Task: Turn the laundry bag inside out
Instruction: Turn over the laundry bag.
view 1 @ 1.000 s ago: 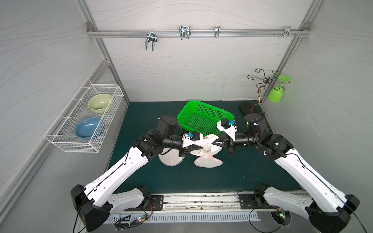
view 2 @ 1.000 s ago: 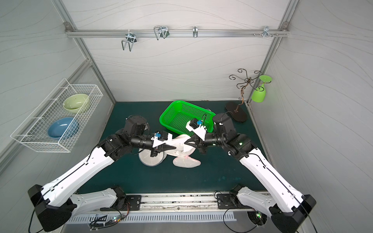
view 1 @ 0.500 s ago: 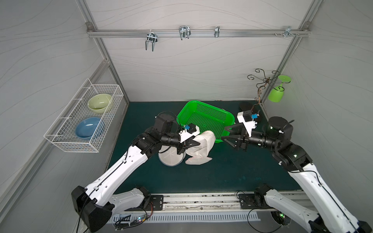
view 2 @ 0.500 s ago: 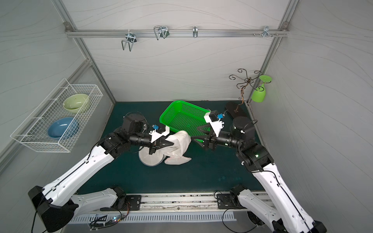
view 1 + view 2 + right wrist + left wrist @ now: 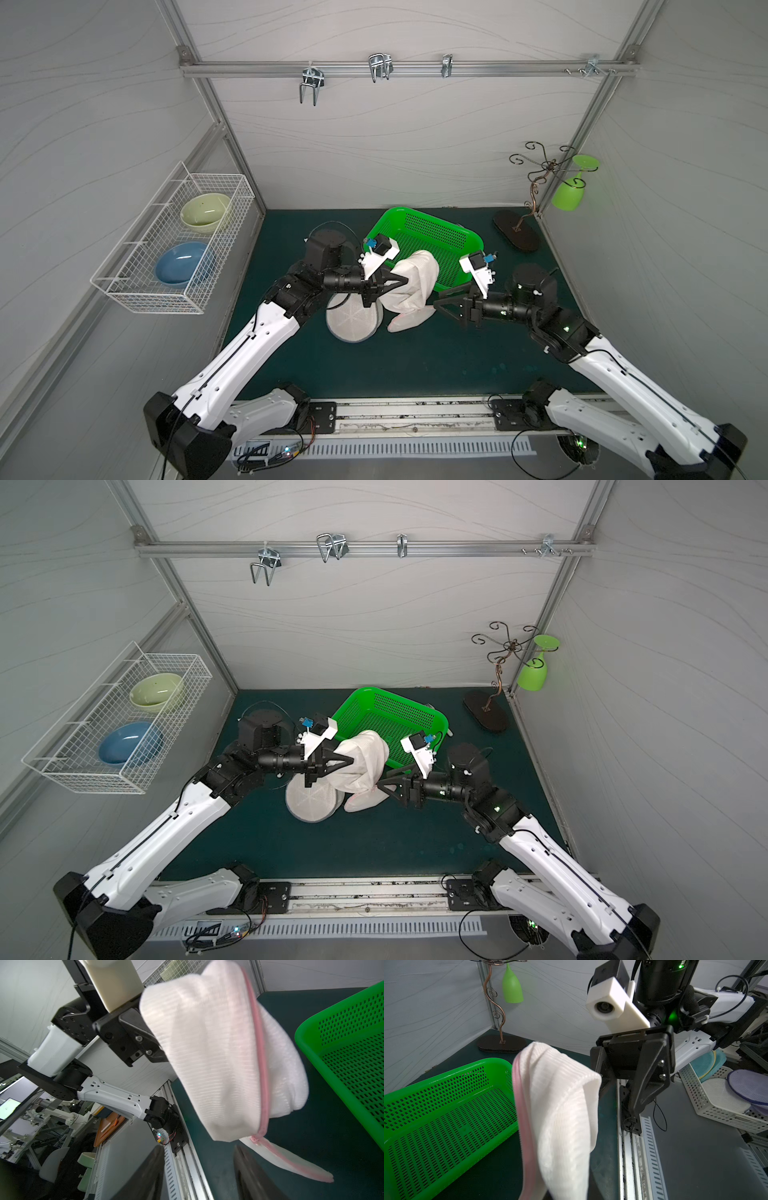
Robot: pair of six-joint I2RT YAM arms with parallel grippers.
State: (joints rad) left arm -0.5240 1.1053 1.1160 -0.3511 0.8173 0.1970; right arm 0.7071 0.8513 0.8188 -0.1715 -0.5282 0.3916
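Green basket [image 5: 432, 239], wire rack [image 5: 145, 298] with pale bowl [image 5: 205, 210] and blue bowl [image 5: 183, 268], green goblet [image 5: 567, 199] apparently hanging from scrolled stand [image 5: 515, 235]

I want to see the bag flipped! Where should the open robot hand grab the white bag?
Probably the pink zipper edge of the laundry bag, coming from the side where the right gripper waits open. The left gripper pinches the top, so the bag hangs limp, and that firmer seam shows toward the open jaws.
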